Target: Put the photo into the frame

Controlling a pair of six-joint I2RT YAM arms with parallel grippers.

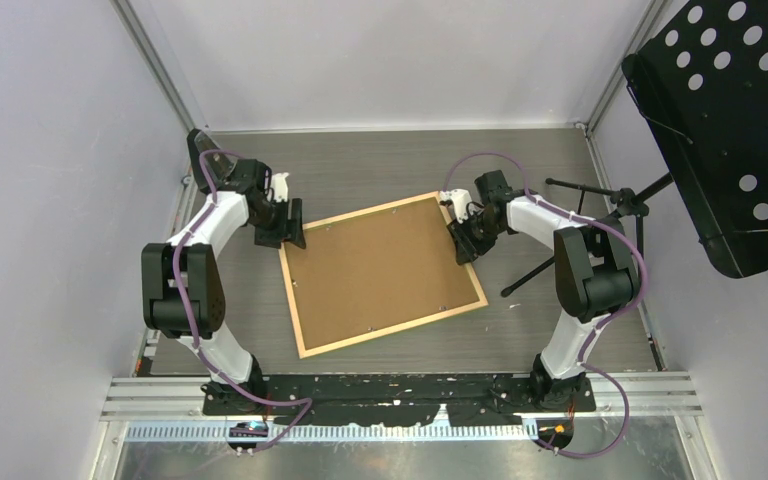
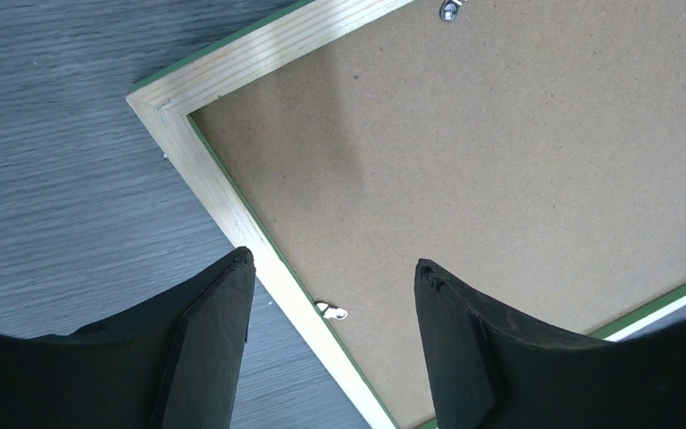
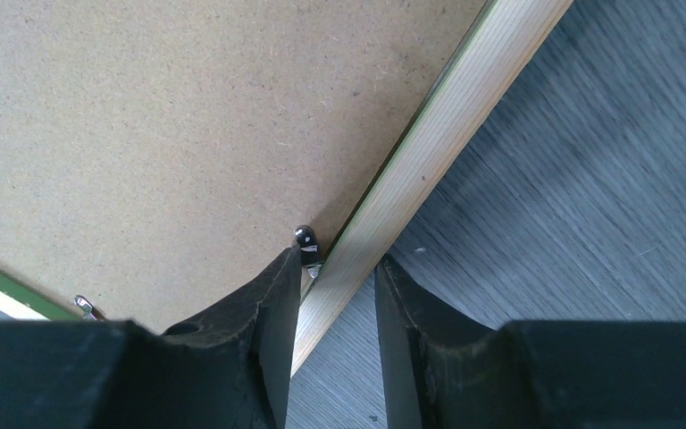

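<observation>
One thin rectangular frame (image 1: 395, 325), lying flat and back-up, skewed on a dark grey wood-grain table (image 1: 380, 165). Rails of pale, straight-grained wood with a sliver of green along the inner edge. Inside the rails, one matte, speckled brown hardboard backing (image 1: 380, 270). Small shiny metal tabs (image 2: 330, 311) at the backing's edge, two visible in each wrist view. Two white-and-black arms (image 1: 185, 290), one pincer each. Left gripper (image 1: 288, 238) at the frame's far left corner, spread wide: one finger (image 2: 205, 349) over bare table, the other over the backing, with rail and one tab between. Right gripper (image 1: 460, 250) on the right rail, fingers close together astride it, beside a tab; impossible to tell whether pinching the rail or merely straddling it.
</observation>
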